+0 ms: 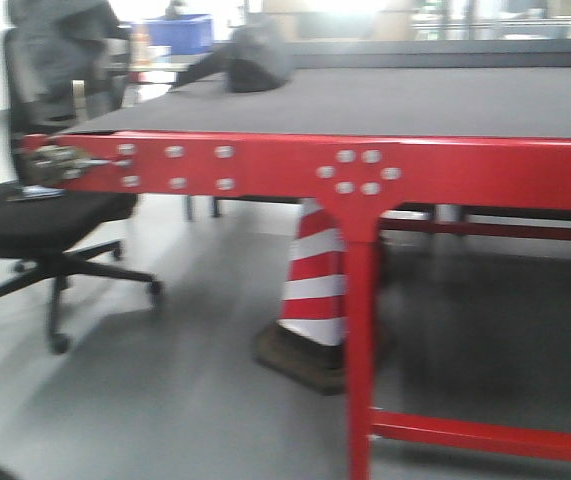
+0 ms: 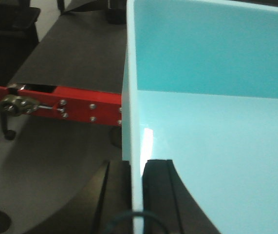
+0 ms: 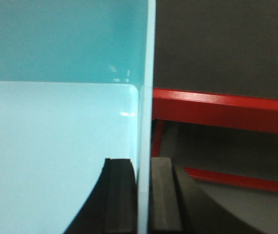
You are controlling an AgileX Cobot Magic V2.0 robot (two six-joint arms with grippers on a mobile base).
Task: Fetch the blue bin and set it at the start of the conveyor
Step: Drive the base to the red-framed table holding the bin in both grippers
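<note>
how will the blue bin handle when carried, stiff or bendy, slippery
Probably stiff: the blue bin shows straight walls where the left gripper and right gripper pinch it. Likely light, looking empty. Its glossy plastic may slip.

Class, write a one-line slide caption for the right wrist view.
Right gripper clamps the blue bin by its wall, fingers either side, conveyor start beyond.

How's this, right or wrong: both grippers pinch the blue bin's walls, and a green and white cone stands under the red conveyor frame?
One mistake: the cone is red and white, as the front-facing view shows, under the red conveyor frame. The left gripper and right gripper do pinch the walls of the blue bin.
</note>
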